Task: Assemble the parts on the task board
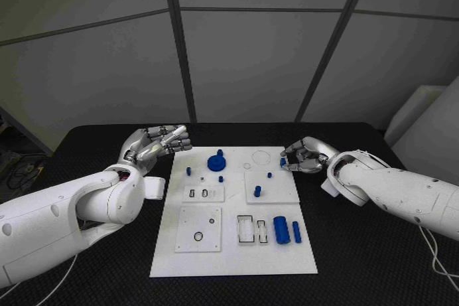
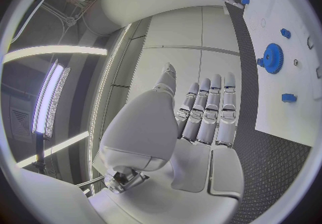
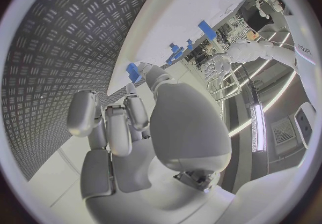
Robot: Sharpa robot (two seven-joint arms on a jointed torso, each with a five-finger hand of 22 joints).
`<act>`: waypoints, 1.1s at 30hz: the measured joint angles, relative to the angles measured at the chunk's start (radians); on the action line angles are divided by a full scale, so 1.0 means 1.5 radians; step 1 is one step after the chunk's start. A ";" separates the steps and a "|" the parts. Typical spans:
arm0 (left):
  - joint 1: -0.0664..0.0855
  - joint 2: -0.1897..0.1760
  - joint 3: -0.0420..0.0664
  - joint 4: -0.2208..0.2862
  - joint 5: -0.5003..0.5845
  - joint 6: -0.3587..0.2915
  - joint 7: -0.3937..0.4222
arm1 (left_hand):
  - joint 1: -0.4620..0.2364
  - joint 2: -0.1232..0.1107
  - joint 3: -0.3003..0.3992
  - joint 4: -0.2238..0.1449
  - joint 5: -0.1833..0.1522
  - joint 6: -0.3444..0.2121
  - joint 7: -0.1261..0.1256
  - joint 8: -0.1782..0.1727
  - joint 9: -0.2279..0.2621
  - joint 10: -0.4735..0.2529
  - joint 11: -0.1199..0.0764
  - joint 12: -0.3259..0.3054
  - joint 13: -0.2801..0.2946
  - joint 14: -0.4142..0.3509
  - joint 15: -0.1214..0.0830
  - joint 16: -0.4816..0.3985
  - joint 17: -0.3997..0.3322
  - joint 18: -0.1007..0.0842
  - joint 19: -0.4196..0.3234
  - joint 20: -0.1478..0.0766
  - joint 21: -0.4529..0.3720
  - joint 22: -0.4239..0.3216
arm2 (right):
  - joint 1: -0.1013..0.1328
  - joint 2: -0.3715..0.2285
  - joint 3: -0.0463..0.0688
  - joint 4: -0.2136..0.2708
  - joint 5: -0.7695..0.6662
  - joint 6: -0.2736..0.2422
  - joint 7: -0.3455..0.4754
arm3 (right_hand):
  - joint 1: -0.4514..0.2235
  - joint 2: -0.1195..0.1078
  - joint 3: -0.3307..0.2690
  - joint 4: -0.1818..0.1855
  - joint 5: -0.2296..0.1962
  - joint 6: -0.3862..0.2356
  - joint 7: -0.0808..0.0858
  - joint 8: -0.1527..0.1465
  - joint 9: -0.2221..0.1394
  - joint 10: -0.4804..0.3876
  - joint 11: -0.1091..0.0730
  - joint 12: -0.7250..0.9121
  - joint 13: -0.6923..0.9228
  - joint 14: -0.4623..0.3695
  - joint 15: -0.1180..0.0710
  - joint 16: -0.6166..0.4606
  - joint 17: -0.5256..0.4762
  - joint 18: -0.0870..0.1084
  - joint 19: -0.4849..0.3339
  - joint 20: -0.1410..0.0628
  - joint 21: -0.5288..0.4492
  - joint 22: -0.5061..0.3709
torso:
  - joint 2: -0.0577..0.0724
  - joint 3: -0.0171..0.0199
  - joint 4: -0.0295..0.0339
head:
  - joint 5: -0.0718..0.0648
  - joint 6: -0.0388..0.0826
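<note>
With the task board [image 1: 234, 253] white at the bench's middle, my left hand [image 1: 158, 145] hung empty-fingered off its far left corner while my right hand [image 1: 304, 156] pinched a small blue part [image 1: 284, 162] at its far right edge, liable to slip.

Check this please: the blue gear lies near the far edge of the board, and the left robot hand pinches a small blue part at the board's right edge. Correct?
Not quite. The right robot hand pinches the small blue part, as the head view shows. The left robot hand holds nothing. The gear does lie near the board's far edge.
</note>
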 measured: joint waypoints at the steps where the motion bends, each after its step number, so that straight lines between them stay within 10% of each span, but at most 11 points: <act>1: 0.000 0.000 0.000 0.000 0.000 0.000 0.000 | 0.000 0.000 0.000 0.000 0.000 0.000 0.000 0.000 0.000 0.000 0.000 0.000 0.000 0.000 0.000 0.000 0.000 0.000 0.000 0.000 0.000 0.000 | 0.000 0.001 0.000 -0.001 0.000 0.000 -0.001 | 0.001 0.001 -0.002 0.002 0.000 0.004 0.001 0.000 0.001 0.002 0.000 0.000 0.001 0.000 0.000 0.001 0.000 0.000 0.000 0.000 0.000 0.002 | 0.000 0.0000 0.0000 | 0.000 0.000; 33: 0.000 0.000 0.000 0.001 -0.001 0.000 -0.002 | 0.000 0.000 0.000 0.000 0.000 0.000 0.000 0.000 0.000 0.000 0.000 0.000 -0.001 0.000 0.000 0.000 0.000 0.000 0.000 0.000 0.000 -0.001 | 0.000 0.018 0.000 -0.019 -0.007 0.004 -0.025 | 0.001 0.008 -0.004 0.000 -0.008 0.020 0.001 0.009 0.003 0.006 0.000 0.006 0.008 0.000 0.000 0.001 0.000 0.000 0.008 0.001 0.006 0.013 | -0.001 0.0000 0.0001 | 0.001 -0.004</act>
